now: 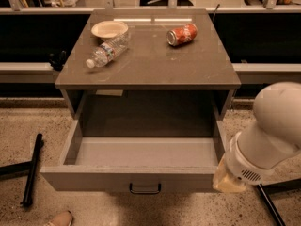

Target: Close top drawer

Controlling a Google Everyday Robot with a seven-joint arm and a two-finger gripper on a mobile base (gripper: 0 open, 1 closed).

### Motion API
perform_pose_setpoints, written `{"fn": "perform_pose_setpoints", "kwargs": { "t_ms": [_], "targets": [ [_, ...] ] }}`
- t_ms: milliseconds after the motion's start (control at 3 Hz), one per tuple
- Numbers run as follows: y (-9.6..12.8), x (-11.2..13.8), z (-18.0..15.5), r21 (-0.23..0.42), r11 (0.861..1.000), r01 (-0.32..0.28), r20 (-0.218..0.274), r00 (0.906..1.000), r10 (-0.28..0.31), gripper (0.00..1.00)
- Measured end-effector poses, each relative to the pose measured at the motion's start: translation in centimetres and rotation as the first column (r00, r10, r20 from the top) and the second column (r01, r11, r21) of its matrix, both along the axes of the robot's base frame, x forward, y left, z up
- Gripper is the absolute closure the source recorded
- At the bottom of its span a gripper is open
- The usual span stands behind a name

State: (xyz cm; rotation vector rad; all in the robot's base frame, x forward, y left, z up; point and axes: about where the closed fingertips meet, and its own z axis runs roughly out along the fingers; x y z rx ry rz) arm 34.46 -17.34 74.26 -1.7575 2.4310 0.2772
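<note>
The top drawer [94, 178] stands pulled far out of the cabinet [150, 74] across the lower middle of the frame, its dark loop handle [145, 188] at the centre of the front near the bottom edge. The gripper [228, 181] hangs at the lower right, just beside the drawer's right front corner under the arm's white rounded housing [275, 126]; whether it is open or closed cannot be told. On the cabinet top in the upper part of the frame lie a bowl [109, 29], a water bottle [107, 50] on its side and a red can [182, 34] on its side.
</note>
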Motion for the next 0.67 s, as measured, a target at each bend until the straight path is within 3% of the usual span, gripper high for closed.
{"fn": "perform_pose_setpoints", "kwargs": {
  "t_ms": [333,667],
  "targets": [
    [-0.8,-0.6,-7.5,-0.068,0.998,-0.005,-0.08,0.9968,0.0,1.0],
    [-1.8,0.7,-13.8,-0.124,0.992,-0.003,-0.105,0.9944,-0.01,1.0]
  ]
}}
